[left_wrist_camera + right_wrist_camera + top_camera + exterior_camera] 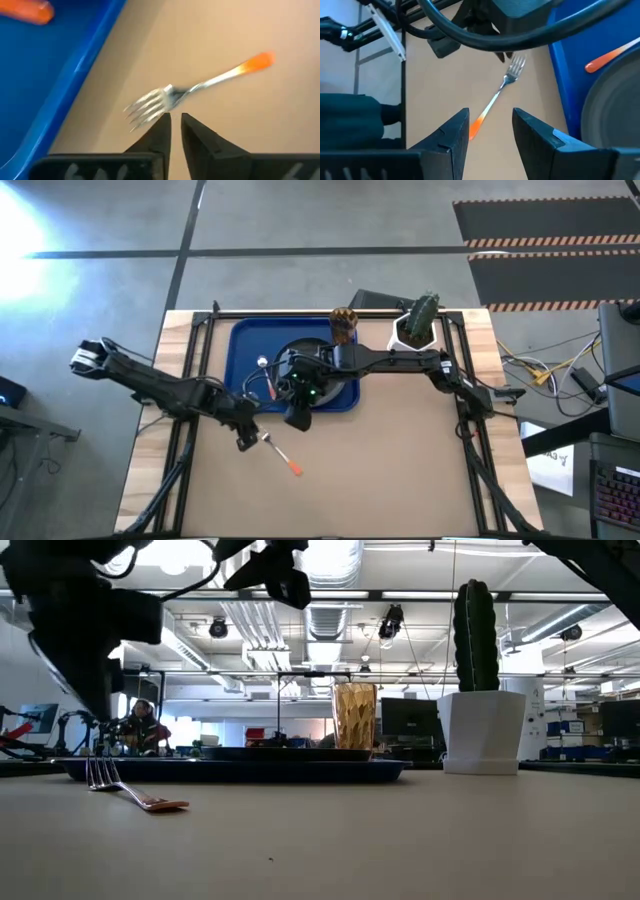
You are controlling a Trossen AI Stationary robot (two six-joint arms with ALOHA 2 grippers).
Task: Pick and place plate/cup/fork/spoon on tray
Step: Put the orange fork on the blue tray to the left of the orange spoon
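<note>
The fork (280,453) lies flat on the table, just off the near edge of the blue tray (245,340), with its orange handle (296,468) toward the near edge. My left gripper (175,120) hovers over the tines (147,105), its fingers almost together and empty. My right gripper (490,125) is open and empty above the tray's near edge. The black plate (615,100) and the spoon (610,55) lie on the tray. The amber cup (343,325) stands at the tray's far right corner.
A white pot with a green cactus (418,323) stands at the far right, just off the tray. Bare table stretches from the fork to the near edge and to the right. Black frame bars (185,370) run along both table sides.
</note>
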